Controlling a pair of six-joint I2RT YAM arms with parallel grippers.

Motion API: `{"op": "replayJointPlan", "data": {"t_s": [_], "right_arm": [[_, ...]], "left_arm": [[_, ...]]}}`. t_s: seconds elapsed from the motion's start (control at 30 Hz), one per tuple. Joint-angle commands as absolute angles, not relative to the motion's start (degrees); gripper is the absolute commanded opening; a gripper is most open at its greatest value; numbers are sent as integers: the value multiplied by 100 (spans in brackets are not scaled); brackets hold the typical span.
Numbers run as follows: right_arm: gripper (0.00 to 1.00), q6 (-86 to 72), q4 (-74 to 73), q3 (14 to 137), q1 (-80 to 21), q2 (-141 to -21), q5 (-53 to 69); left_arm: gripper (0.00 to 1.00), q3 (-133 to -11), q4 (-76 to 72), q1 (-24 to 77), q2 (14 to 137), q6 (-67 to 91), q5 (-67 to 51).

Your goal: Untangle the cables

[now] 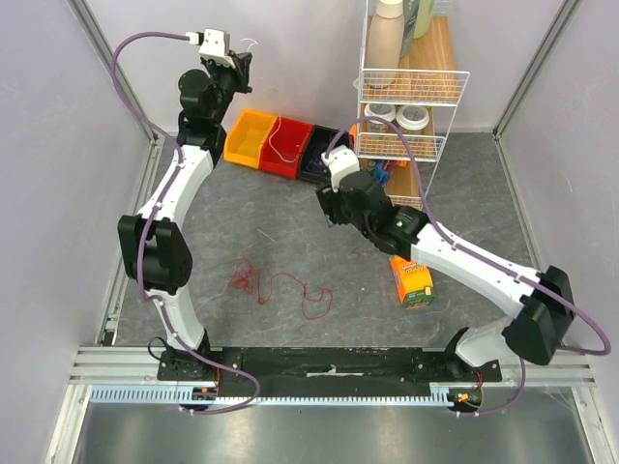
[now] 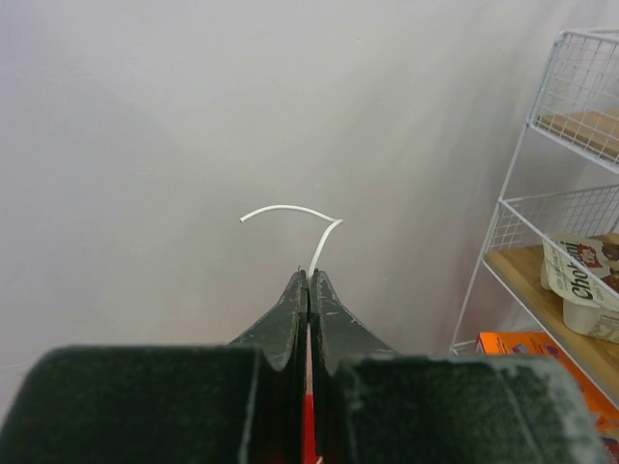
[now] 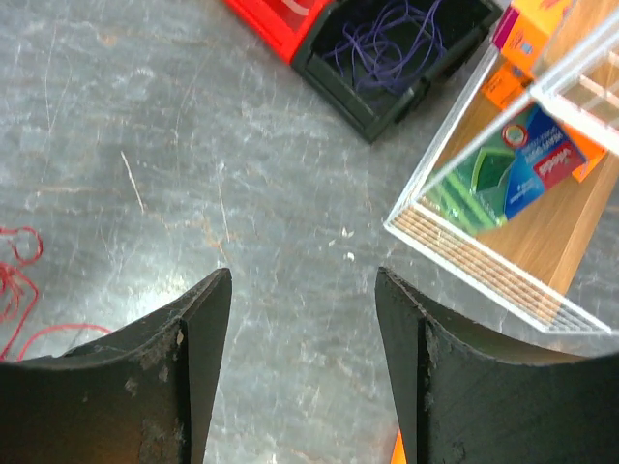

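My left gripper (image 1: 244,62) is raised high at the back wall and shut on a thin white cable (image 2: 290,209), whose free end curls past the fingertips (image 2: 309,275). The white cable's other part (image 1: 281,147) lies in the red bin. A red cable (image 1: 276,288) lies tangled and looped on the table's middle front, and its edge shows in the right wrist view (image 3: 14,280). Purple cables (image 3: 387,43) fill the black bin. My right gripper (image 1: 329,205) (image 3: 303,275) is open and empty above bare table, in front of the black bin.
Yellow (image 1: 250,137), red (image 1: 294,133) and black (image 1: 324,176) bins stand in a row at the back. A white wire rack (image 1: 411,87) with bottles and boxes stands at the back right. An orange box (image 1: 413,280) lies under the right arm. Walls close both sides.
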State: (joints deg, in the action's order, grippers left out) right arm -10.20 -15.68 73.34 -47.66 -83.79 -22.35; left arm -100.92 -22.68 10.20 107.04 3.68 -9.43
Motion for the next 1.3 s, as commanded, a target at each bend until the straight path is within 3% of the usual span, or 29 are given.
{"op": "replayJointPlan", "data": {"t_s": [0.0,0.37,0.73,1.27], "right_arm": [[69,-1414,-1564,6752,-4851,-7543,-1951],[69,-1591,-1696,5959,-4922,-6003,-1969],[69,-1617,-1591,5695,-4931,-5933,-1934],[69,-1652,-1617,5528,-4922,-5862,-1916]], "left_arm": [[2,-10687,-2567,1002,10828,519,-1046],[2,-10793,-2838,1020,11381,896,-1195],[2,-10810,-2769,1125,11900,1151,-1318],[2,-12224,-1548,1178,13130,1344,-1511]]}}
